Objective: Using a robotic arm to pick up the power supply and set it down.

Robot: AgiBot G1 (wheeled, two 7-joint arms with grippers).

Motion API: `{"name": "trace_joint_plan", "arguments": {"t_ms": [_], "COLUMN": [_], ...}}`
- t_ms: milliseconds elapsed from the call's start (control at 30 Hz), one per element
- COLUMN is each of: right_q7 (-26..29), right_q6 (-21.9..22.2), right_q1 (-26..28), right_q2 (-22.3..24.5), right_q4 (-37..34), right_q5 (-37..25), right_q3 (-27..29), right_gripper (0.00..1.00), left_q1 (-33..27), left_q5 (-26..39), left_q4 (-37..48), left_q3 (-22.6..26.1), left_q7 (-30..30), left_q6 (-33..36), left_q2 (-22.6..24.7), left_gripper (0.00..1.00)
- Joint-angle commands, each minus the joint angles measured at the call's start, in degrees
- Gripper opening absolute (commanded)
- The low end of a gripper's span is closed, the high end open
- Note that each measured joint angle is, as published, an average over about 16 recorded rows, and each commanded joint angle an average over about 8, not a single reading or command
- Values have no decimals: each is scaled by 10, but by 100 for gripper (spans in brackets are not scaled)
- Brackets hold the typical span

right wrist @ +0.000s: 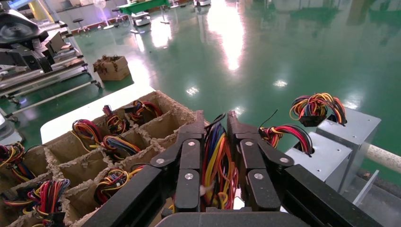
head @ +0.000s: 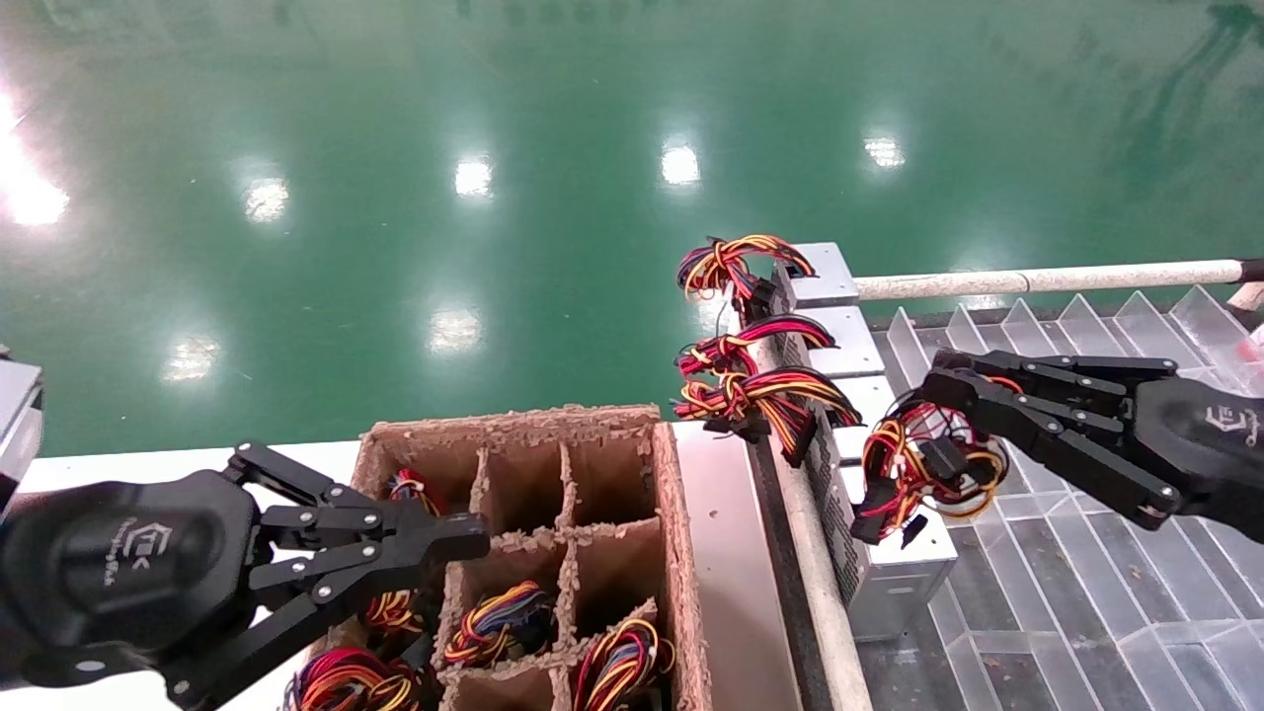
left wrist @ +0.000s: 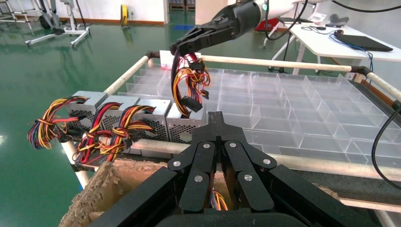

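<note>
Right gripper (head: 953, 390) is over the nearest power supply (head: 894, 568) in the row on the clear divider tray (head: 1086, 583), fingers closed on its wire bundle (head: 923, 459), not on the metal case. The wires run between the pads in the right wrist view. The box sits on the tray just below and slightly near-left of the fingertips, long axis running near-far along the tray's left edge, in line with three more units (head: 825, 326) behind it. Left gripper (head: 464, 538) is parked over the cardboard divider box (head: 681, 553) on the left, fingers pressed together, holding nothing. Release looks like the next call; snagged wires are the risk.
</note>
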Motion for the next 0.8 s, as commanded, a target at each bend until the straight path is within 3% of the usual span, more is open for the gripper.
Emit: {"name": "trace_joint_plan", "arguments": {"t_ms": [33, 567, 800], "right_q7": [3, -6, 7], "right_q6": [3, 5, -6], "right_q1": [3, 35, 15], "right_q2": [1, -12, -28], "right_q4": [4, 39, 52], "right_q5": [-5, -17, -46], "right_q3": [0, 19, 66], "right_gripper": [100, 100, 100], "left_q1": [0, 0, 0], "left_q5": [0, 0, 0], "left_q4": [0, 0, 0], "left_q3": [0, 0, 0], "left_q7": [0, 0, 0], "left_q6": [0, 0, 0], "left_q2": [0, 0, 0], "left_gripper": [0, 0, 0]}}
